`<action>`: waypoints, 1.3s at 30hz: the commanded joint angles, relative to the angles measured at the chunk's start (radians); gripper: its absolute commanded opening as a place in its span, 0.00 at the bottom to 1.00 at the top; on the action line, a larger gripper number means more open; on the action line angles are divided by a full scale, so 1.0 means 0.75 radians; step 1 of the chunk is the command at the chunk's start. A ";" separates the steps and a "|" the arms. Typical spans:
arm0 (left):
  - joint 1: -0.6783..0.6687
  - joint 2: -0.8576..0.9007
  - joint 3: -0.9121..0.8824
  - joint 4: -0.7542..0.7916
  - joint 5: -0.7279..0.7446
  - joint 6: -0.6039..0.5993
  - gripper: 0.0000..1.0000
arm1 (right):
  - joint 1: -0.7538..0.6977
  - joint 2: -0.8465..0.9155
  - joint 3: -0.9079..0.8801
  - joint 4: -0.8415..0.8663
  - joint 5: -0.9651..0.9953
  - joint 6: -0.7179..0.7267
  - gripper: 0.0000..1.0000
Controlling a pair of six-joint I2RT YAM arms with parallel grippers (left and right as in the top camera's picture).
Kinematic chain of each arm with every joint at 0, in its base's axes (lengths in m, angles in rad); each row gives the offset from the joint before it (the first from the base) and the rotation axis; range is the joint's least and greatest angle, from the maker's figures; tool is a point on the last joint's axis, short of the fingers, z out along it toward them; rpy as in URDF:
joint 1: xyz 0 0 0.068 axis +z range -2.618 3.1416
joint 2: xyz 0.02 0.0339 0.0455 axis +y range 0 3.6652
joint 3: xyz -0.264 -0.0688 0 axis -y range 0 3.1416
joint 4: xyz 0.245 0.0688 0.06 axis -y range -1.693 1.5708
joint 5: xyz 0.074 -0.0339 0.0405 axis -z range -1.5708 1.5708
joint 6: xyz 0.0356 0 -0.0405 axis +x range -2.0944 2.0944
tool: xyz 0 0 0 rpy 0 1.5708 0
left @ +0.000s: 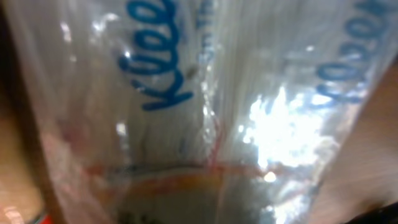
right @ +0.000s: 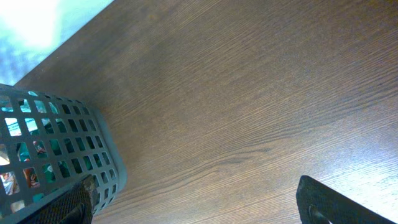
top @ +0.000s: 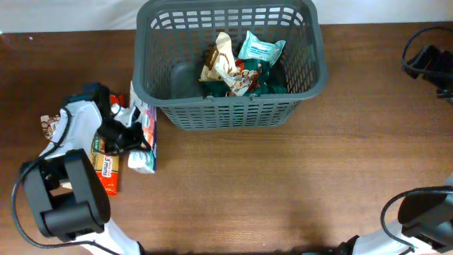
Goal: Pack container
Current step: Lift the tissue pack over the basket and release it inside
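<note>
The container is a dark-grey lattice basket at the back middle of the table; its corner also shows in the right wrist view. It holds a teal packet, a beige-brown packet and a green packet. My left gripper is at a clear tissue pack with blue lettering, just left of the basket. The pack fills the left wrist view and hides the fingers. My right gripper is open and empty above bare wood, right of the basket.
An orange packet lies under the left arm and a brown snack packet lies at the far left. The right arm sits at the far right edge. A pale cloth borders the table's back.
</note>
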State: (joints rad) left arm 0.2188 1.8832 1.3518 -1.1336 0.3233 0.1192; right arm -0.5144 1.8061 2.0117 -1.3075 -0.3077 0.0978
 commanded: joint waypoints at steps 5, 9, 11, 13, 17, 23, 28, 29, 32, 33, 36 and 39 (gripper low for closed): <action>0.015 -0.167 0.584 -0.161 -0.039 -0.065 0.02 | 0.006 -0.016 -0.004 -0.003 0.002 0.002 0.99; 0.014 -0.175 0.954 -0.260 -0.103 -0.089 0.02 | 0.006 -0.016 -0.004 -0.003 0.002 0.002 0.99; 0.006 -0.178 1.132 -0.288 -0.103 -0.089 0.02 | 0.006 -0.015 -0.004 -0.006 0.002 0.002 0.99; -0.027 -0.181 1.319 -0.308 -0.102 -0.082 0.02 | 0.006 -0.016 -0.004 -0.007 0.002 0.002 0.99; -0.203 -0.186 1.586 -0.316 -0.102 0.042 0.02 | 0.006 -0.015 -0.004 -0.007 0.002 0.002 0.99; -0.708 -0.132 1.603 -0.385 -0.184 0.437 0.02 | 0.006 -0.015 -0.004 -0.007 0.002 0.001 0.99; -0.869 -0.007 1.507 -0.377 -0.580 0.665 0.02 | 0.006 -0.016 -0.004 -0.007 0.002 0.001 0.99; -0.878 0.023 1.494 -0.364 -0.635 0.740 0.02 | 0.006 -0.016 -0.004 -0.007 0.002 0.001 0.99; -0.875 0.130 1.469 -0.321 -0.741 0.938 0.02 | 0.006 -0.016 -0.004 -0.007 0.002 0.001 0.99; -0.871 0.166 1.469 -0.303 -0.764 0.963 0.02 | 0.006 -0.016 -0.004 -0.007 0.002 0.001 0.99; -0.857 0.270 1.469 -0.257 -0.807 1.010 0.02 | 0.006 -0.015 -0.004 -0.008 0.002 0.001 0.99; -0.840 0.355 1.469 -0.256 -0.818 1.076 0.02 | 0.006 -0.015 -0.004 -0.018 0.002 0.001 0.99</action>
State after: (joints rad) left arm -0.4297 2.1197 2.4474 -1.3346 -0.2207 0.8120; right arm -0.5144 1.8057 2.0117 -1.3128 -0.3077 0.0971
